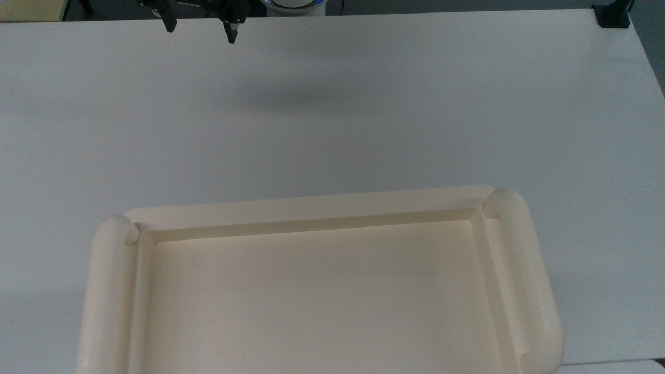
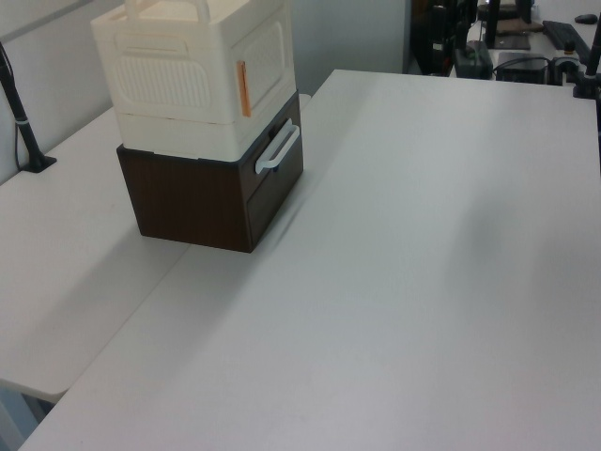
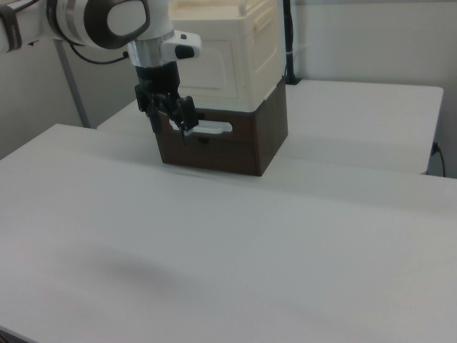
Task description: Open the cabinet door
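In the top view, the gripper [image 1: 200, 28] hangs at the upper edge, left of centre, above the white table [image 1: 332, 104]. Its two black fingers [image 1: 231, 32] stand spread apart with nothing between them, and bare tabletop shows in the gap. A soft grey shadow lies on the table below and to the right of the fingertips. Well below the fingers in the top view, at the bottom of the frame, sits the cabinet [image 1: 311, 208], cream, with a recessed tray-like top and thick rounded rails down its left and right sides (the front face cannot be seen from above).

In the left view, the cabinet [image 2: 188, 66] stands at the upper left on top of a dark brown box [image 2: 188, 202], which rests on the table [image 2: 423, 282]. The cabinet door [image 2: 268, 56] is the cream panel on the face turned toward the left view's right, lying flush with the body, with a narrow orange handle [image 2: 242, 89] at its near edge. A pale curved handle [image 2: 278, 150] sits on the brown box just below.

In the right view, the gripper [image 3: 170, 120] hangs with fingers parted and empty, in front of the brown box [image 3: 235, 146], its tips not touching it. The cabinet [image 3: 228, 53] rises behind and to the right of the fingers, above their level.
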Available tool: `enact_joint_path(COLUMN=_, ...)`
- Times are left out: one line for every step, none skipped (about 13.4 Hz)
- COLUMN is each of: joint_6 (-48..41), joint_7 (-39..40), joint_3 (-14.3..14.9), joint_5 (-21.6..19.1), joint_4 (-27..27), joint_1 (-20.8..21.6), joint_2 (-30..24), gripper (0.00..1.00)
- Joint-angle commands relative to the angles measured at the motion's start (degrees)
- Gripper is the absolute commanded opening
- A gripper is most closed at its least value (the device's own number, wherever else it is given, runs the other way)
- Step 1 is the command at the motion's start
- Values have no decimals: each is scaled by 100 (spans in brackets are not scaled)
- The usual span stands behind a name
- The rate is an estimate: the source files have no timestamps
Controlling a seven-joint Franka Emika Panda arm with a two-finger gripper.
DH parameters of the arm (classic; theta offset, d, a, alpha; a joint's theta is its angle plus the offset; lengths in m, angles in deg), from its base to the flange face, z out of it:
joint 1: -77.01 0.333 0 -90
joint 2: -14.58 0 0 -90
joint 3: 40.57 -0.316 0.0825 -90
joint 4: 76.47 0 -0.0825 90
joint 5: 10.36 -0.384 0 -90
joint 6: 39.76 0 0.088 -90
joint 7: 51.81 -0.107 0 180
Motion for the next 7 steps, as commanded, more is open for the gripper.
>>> enact_joint_path(joint_6=-108, joint_7=99, joint_3=23, joint_5=70, joint_4=-140, joint_1=-9, joint_2=-174, gripper=100)
enact_joint_path(joint_6=-108, joint_7=99, joint_3=23, joint_5=70, joint_4=-149, joint_1=-17, joint_2=-183, gripper=100)
enact_joint_path(joint_6=-108, joint_7=99, joint_3=40, joint_5=70, joint_4=-149, joint_1=-17, joint_2=-183, gripper=100)
enact_joint_path(joint_6=-108, joint_7=99, joint_3=58, joint_5=70, joint_4=-140, joint_1=-9, joint_2=-183, gripper=100)
enact_joint_path(joint_6=-100, joint_7=47, joint_3=67, joint_5=44, joint_4=-140, joint_1=-9, joint_2=-183, gripper=100)
enact_joint_path(joint_6=-108, joint_7=90, joint_3=93, joint_5=43, joint_4=-140, joint_1=-9, joint_2=-192, gripper=100)
enact_joint_path(joint_6=-108, joint_7=90, joint_3=119, joint_5=26, joint_4=-140, joint_1=0, joint_2=-209, gripper=100)
